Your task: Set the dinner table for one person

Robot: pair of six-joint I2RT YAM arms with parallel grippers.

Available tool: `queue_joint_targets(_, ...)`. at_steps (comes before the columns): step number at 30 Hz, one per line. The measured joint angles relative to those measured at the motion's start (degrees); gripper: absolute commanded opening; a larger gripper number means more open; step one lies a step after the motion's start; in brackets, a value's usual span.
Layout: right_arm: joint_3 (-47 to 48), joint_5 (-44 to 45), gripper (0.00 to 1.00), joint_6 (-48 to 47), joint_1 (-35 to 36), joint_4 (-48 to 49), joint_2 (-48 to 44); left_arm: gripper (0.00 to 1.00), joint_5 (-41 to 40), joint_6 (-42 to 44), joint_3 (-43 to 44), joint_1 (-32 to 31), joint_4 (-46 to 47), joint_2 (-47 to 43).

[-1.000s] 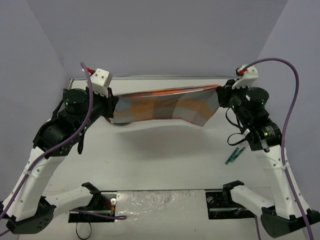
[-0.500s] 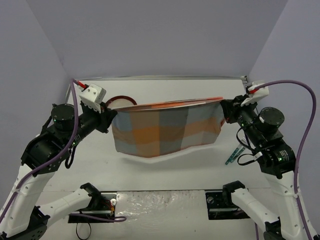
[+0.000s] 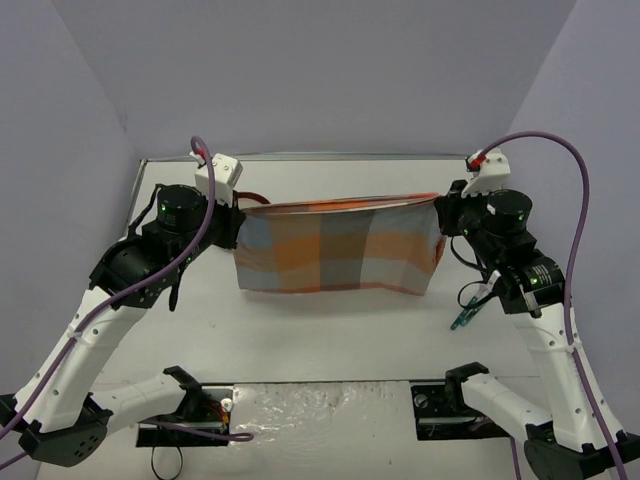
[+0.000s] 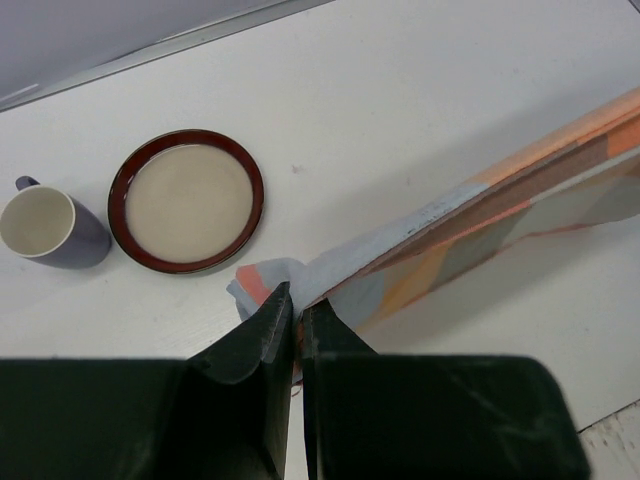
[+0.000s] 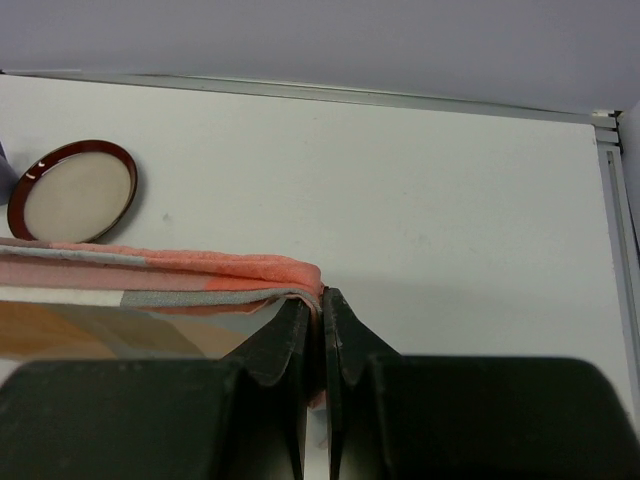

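Orange-blue plaid mat (image 3: 335, 250) hanging by top corners; red-rimmed plate (image 4: 186, 200) just beside purple mug (image 4: 45, 228); teal item (image 3: 468, 312) right of mat.

- Left arm (image 3: 95, 325): white links, black round joints, green lights.
- Right arm (image 3: 555, 350): same make.
- Cables (image 3: 581, 205): purple, one per arm.
- Wrist cameras (image 3: 222, 168): white blocks, red plugs.
- Jaws: black, wedge-shaped.

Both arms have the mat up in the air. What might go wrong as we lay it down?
The left gripper and right gripper pinch only small corners of the plaid mat, so one corner could slip free. The plate and mug sit near the left corner; the mat may land on them.
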Motion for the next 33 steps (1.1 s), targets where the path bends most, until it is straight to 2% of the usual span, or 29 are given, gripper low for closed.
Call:
queue_joint_targets(9,0.0,0.0,0.0,-0.8,0.0,0.0,-1.6,0.0,-0.6,0.2,-0.6,0.0,2.8,-0.8)
queue_joint_targets(24,-2.1,-6.5,0.0,0.0,0.1,-0.9,-13.3,0.0,7.9,1.6,-8.6,-0.2,3.3,-12.6)
queue_joint_targets(29,-2.6,-2.3,0.0,5.1,0.1,-1.3,-10.0,0.0,5.8,1.3,-9.4,-0.2,5.5,-8.6)
queue_joint_targets(33,-2.5,4.3,0.0,8.8,-0.2,-1.0,-0.8,0.0,0.7,0.4,-9.3,1.1,9.5,2.3)
